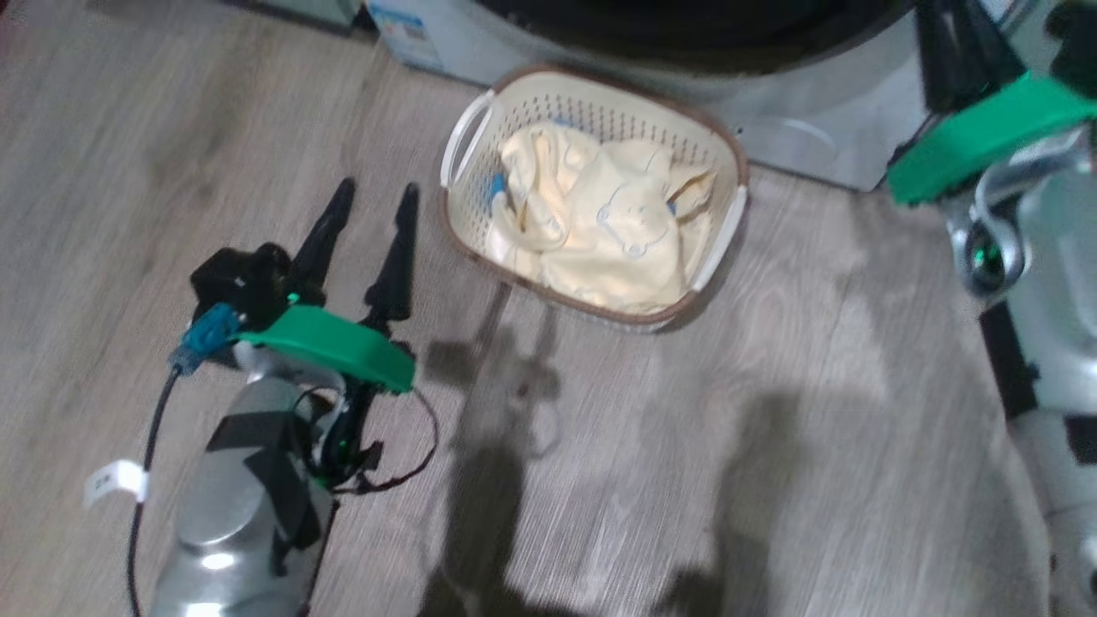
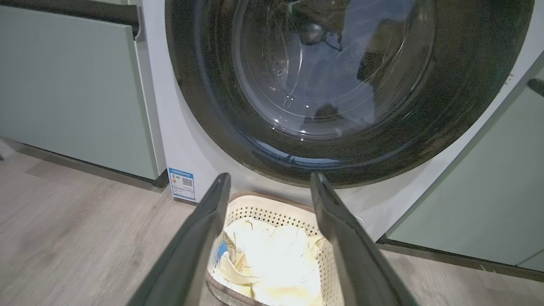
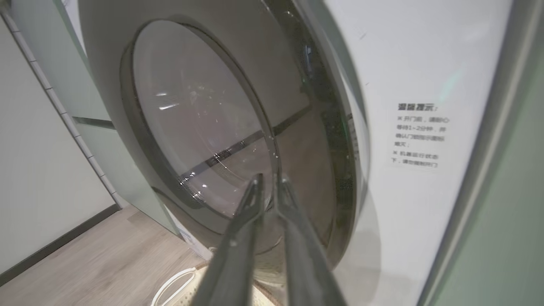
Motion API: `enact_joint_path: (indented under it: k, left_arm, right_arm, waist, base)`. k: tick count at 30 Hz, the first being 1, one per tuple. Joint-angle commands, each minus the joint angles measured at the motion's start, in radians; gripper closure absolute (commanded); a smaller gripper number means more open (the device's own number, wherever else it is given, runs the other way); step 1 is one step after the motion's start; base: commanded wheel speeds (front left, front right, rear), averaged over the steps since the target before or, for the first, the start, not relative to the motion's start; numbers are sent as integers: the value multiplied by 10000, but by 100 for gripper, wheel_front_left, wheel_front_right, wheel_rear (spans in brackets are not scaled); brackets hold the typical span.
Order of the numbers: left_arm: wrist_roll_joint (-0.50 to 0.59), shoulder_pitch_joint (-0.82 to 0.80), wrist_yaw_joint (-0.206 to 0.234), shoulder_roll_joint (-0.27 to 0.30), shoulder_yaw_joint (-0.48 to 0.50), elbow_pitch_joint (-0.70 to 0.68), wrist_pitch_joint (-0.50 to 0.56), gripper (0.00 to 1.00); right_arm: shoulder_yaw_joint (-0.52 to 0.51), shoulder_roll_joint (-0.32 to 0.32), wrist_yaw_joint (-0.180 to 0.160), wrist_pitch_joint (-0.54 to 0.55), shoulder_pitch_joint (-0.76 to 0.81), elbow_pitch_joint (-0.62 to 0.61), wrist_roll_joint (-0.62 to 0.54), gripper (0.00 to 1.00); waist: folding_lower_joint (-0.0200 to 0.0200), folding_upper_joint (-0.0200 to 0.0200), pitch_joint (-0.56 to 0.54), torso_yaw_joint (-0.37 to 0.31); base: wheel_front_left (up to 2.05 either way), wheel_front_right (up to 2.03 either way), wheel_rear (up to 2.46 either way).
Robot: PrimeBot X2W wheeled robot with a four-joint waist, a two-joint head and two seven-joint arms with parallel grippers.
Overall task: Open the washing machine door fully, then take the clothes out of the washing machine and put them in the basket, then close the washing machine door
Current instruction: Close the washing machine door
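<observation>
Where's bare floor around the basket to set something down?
Free: floor between the basket and the right arm; the shadowed strip on the basket's near side; floor left of the left end effector. Crowded: the gap between basket and washing machine, and between that end effector and the basket.

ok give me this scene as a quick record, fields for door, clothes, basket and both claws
washing machine door: looks shut against the washing machine
clothes: piled in the basket
basket: on the floor, just in front of the machine
left claw: open, empty, above the floor beside the basket
right claw: shut, empty, tips near the door glass
</observation>
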Motion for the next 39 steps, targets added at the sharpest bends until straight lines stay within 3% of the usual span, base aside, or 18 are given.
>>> enact_joint_path:
  k: [1,2,9,20,32,39]
  left_arm:
    - [-134,77,-8,547,404,-62,-61,0]
    - [-169,91,-8,670,397,65,-61,0]
    - [-294,127,-8,1506,329,741,-61,0]
    - [-750,429,-8,2202,475,1176,-61,0]
    - [-1133,1512,-8,2603,643,905,-61,0]
    - [-1199,2001,-8,2746,671,1091,-61,0]
  right_arm:
    - [42,197,-34,-65,252,-469,57,27]
    - [-61,197,-34,-65,486,-506,100,0]
    - [-623,197,-34,-65,2015,-890,173,0]
    - [-1662,197,-34,-65,4337,-2373,-22,0]
    - [-2736,197,-34,-65,7062,-4209,-362,0]
    - [-3171,197,-34,-65,8150,-5091,-402,0]
  waist:
    - [1,-1,-635,-261]
    - [1,-1,-811,-318]
    - [1,-1,-1914,-797]
    - [1,-1,-2918,-1653]
    - [1,-1,-3766,-2604]
    - [1,-1,-4118,-2804]
  base:
    - [0,0,0]
    - [0,0,0]
    - [0,0,0]
    - [0,0,0]
    - [0,0,0]
    - [0,0,0]
